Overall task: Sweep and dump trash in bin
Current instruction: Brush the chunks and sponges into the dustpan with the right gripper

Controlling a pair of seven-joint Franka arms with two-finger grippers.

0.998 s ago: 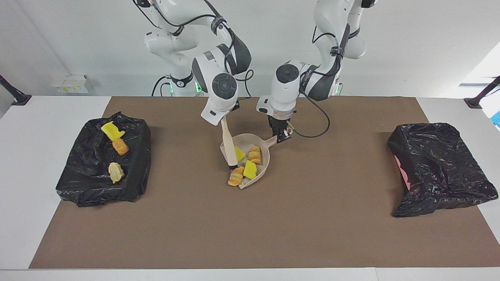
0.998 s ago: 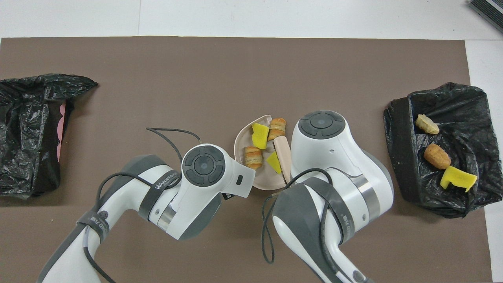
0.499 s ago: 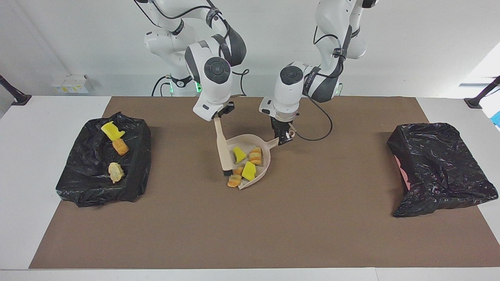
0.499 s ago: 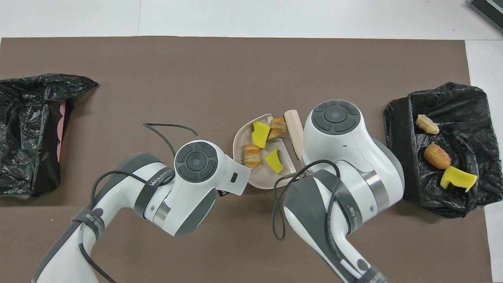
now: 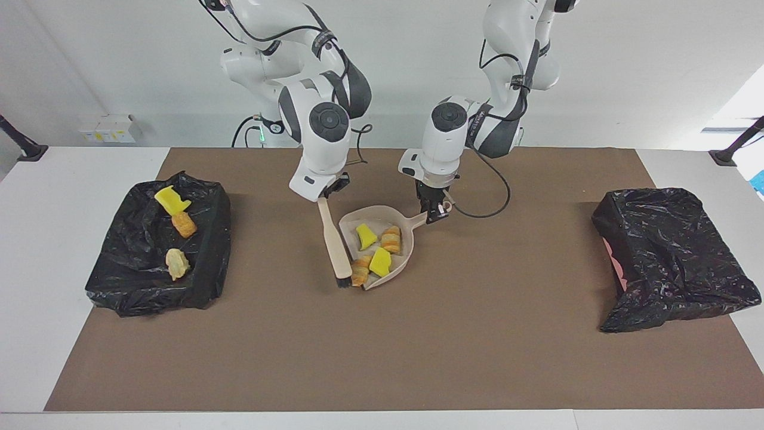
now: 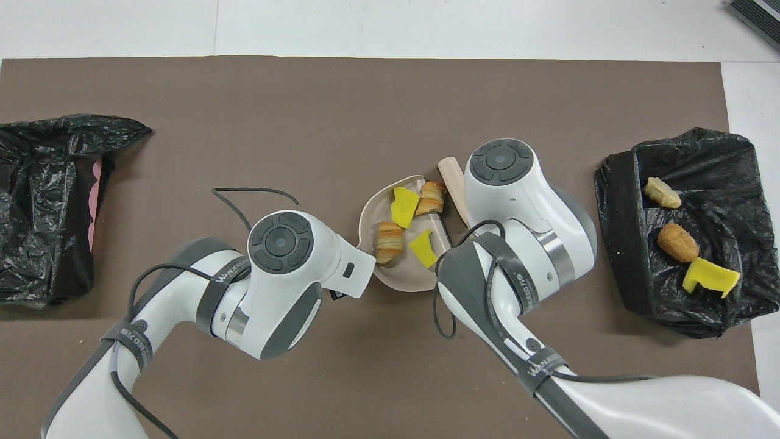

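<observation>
Now the left gripper (image 5: 434,210) is shut tight on the handle of the beige dustpan (image 5: 404,242); the right gripper (image 5: 327,192) is shut tight on the top of the brush (image 5: 335,248), which leans down with its dark bristles on the brown mat (image 5: 382,358), touching the open mouth of the dustpan; the dustpan sits near the middle of the table, a bit closer to the robots' edge; four bits of trash lie in it, two yellow foam chunks (image 5: 379,261) and two tan bread-like pieces (image 5: 391,239); one bread piece lies right at the lip of the pan, next to the bristles; out by the right arm's end of the table sits a bin lined with a black bag (image 5: 119,286); three more bits of trash (image 5: 184,225) lie in it, one yellow and two tan; by the left arm's end of the table sits another black-bagged bin (image 5: 674,263), with a bit of pink showing at its side.
</observation>
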